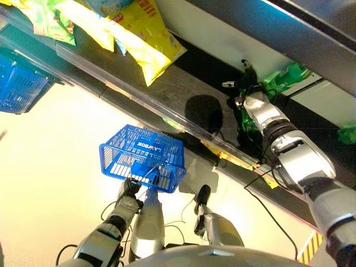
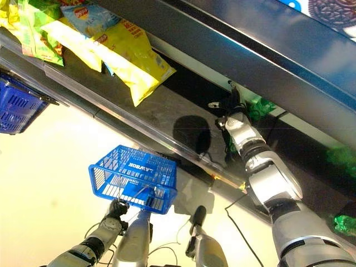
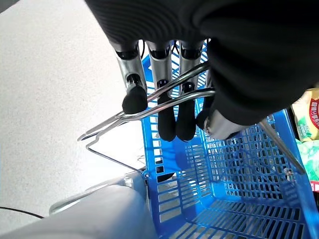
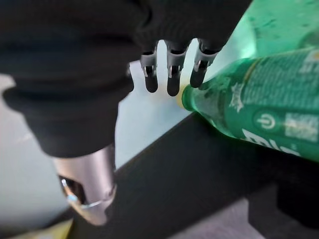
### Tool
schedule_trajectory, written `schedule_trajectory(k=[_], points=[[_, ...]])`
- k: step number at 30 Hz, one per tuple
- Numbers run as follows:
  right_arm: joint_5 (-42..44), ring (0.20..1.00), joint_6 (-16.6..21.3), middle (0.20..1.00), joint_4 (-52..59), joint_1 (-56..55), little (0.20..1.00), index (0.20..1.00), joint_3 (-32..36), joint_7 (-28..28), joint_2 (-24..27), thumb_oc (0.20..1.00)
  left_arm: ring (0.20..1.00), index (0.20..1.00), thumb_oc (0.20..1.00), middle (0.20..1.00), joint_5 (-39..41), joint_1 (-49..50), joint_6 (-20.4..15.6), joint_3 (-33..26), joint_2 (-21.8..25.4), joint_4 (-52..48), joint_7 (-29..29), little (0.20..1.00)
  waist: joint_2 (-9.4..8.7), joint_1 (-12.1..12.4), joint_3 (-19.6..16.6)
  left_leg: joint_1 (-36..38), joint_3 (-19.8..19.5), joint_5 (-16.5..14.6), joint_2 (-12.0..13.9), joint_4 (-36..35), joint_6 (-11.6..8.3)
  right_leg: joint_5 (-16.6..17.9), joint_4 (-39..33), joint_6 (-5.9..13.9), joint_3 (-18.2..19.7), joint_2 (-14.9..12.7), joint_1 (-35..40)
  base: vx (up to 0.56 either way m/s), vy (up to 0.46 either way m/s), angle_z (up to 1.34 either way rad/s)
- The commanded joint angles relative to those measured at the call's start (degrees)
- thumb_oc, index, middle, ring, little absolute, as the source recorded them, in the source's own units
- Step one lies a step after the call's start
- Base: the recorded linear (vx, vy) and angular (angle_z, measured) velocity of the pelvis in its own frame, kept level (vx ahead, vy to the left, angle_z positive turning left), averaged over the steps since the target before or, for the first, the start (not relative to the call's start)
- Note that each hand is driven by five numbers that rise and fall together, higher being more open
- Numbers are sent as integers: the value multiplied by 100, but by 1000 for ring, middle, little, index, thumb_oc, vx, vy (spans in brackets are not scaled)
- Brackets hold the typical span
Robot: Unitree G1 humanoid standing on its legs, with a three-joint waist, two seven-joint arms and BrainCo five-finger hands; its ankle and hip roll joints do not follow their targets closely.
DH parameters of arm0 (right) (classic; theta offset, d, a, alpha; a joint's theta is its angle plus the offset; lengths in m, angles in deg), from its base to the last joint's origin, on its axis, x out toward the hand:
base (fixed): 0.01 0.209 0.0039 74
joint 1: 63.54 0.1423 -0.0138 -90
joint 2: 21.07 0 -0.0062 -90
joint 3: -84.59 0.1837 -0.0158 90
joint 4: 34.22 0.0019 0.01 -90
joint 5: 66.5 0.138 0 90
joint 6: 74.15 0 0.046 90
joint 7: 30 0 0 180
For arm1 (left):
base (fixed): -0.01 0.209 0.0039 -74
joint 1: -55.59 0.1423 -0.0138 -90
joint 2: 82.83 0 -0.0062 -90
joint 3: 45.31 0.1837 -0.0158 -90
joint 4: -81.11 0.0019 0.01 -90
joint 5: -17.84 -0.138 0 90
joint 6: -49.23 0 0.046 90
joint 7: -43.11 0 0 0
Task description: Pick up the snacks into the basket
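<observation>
Down low, my left hand (image 3: 169, 107) is curled round the wire handles (image 3: 149, 107) of the blue basket (image 1: 143, 157), holding it above the floor. Up on the dark shelf (image 2: 167, 111), my right hand (image 4: 169, 74) has straight, spread fingers beside a green bottle (image 4: 259, 107), one fingertip touching its cap; yellow snack bags (image 2: 125, 58) lie bunched together along the shelf.

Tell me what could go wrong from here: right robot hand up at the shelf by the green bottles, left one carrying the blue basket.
1. The right robot hand has open fingers just at the cap end of a lying green bottle; a nudge could roll it off the dark shelf.
2. The left robot hand holds the blue basket only by its thin wire handles, well below the shelf, so a released item could miss it.
3. The yellow snack bags lie just behind the shelf edge and could be knocked.
</observation>
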Motion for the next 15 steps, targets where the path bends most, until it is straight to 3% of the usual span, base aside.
schedule_trajectory(k=[1, 6, 15], points=[[516, 1000, 33, 1000, -155, -479, 1000, 1000, 172, 167, -140, 1000, 200, 200, 200, 200, 181, 87, 214, 189, -171, 305, 197, 200, -19, 107, 135, -51, -33, -262, -448, -46, 350, 241, 330, 339, 289, -288, -379, 0, 0, 0], [603, 1000, 192, 1000, 311, -1550, 1000, 1000, 548, 485, -387, 1000, 200, 200, 200, 200, 164, 9, 209, 190, -264, 151, 349, 200, 66, -17, 174, -67, -4, -333, -475, 40, 375, 211, 368, 350, 314, -320, -389, -1, 29, 0], [-80, 1000, 413, 1000, 2847, -3565, 1000, 1000, 1244, 814, -141, 1000, 200, 200, 200, 200, -59, 133, 224, -122, -243, -89, 508, 200, 44, -352, 218, -70, 94, -423, -466, 153, 395, 235, 361, 373, 454, -330, -445, -4, 5, -1]])
